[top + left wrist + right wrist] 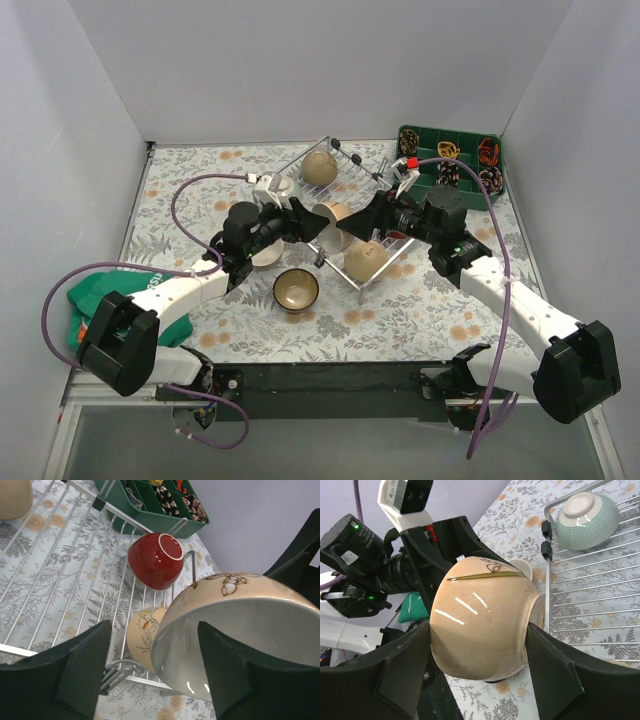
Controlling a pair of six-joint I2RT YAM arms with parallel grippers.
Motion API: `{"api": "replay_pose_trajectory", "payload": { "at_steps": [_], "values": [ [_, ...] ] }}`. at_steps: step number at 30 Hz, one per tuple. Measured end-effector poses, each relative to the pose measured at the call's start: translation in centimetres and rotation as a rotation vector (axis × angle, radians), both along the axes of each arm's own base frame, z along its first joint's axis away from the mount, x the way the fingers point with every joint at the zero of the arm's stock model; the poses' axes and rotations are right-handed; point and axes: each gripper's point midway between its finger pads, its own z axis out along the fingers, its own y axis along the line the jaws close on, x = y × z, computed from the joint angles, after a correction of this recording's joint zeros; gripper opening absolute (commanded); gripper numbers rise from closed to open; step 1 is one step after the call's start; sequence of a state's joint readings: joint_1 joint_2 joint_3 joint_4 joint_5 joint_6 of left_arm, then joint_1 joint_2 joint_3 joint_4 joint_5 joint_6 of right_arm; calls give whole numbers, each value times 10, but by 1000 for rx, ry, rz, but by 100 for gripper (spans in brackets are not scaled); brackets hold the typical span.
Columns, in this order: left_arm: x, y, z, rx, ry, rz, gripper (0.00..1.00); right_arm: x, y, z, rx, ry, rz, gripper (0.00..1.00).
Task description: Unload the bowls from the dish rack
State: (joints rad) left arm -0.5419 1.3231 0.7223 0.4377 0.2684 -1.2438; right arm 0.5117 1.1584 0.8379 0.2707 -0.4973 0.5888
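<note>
1. Top external: bowl (333, 213) hangs above the rack (300, 158), between left gripper (316, 226) and right gripper (352, 228).
2. Left wrist: left jaws spread wide; one stands before the bowl's mouth, the other apart.
3. Right wrist: right jaws clamp the bowl's outer sides.

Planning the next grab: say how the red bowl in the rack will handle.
The red bowl looks glossy, so a grip may slip. It lies tilted, foot up, on the dish rack wires; a nudge could roll it. Likely brittle ceramic.
</note>
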Motion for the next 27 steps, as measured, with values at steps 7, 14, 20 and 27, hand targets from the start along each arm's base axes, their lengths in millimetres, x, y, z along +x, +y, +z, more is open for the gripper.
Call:
{"api": "replay_pose_trajectory", "payload": {
  "at_steps": [7, 14, 20, 27],
  "values": [
    [-13, -10, -7, -14, 10, -57, 0, -8, 2, -5, 61, 40, 19, 16],
    [-27, -12, -1, -14, -1, -87, 0, -13, -5, 6, 120, 37, 4, 63],
    [-39, -1, 0, 66, 22, -63, 0, -24, -6, 0, 116, 29, 25, 83],
    [-18, 54, -17, 242, 159, 210, 0, -19, -28, -14, -19, -82, -67, 86]
  ]
}}
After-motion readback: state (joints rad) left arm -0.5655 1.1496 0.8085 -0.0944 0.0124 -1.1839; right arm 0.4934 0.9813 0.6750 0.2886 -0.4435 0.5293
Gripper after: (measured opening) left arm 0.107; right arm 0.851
